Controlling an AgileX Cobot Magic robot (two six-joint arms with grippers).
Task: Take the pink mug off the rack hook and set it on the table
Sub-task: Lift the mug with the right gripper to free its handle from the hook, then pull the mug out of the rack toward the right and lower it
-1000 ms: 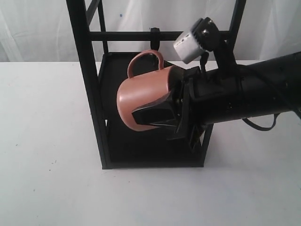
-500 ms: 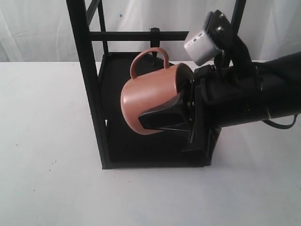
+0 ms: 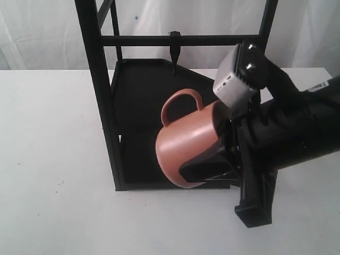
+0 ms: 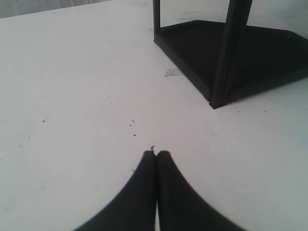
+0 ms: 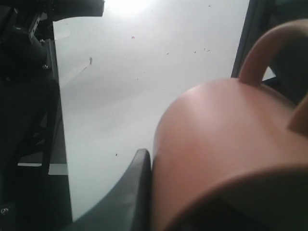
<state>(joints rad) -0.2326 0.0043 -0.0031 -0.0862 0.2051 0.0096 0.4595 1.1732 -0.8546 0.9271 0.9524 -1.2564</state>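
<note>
The pink mug [image 3: 186, 146] hangs in the air, tilted on its side with its handle up, in front of the black rack's lower shelf [image 3: 143, 101]. My right gripper [image 3: 204, 170] is shut on its rim, one black finger [image 5: 137, 187] pressed against the outer wall of the mug [image 5: 226, 144]. The rack hook [image 3: 174, 48] points down from the top crossbar, bare, well above the mug's handle. My left gripper [image 4: 156, 154] is shut on nothing, well above the white table [image 4: 72, 96], left of the rack's corner post [image 4: 226, 53].
The tall black rack frame [image 3: 101, 90] stands at the middle of the table [image 3: 53, 159]. Its front left post and lower shelf edge lie close beside the mug. White curtain hangs behind.
The right gripper has carried the mug down and to the right, off the hook and away from the crossbar. The left gripper's view gives no earlier frame.
</note>
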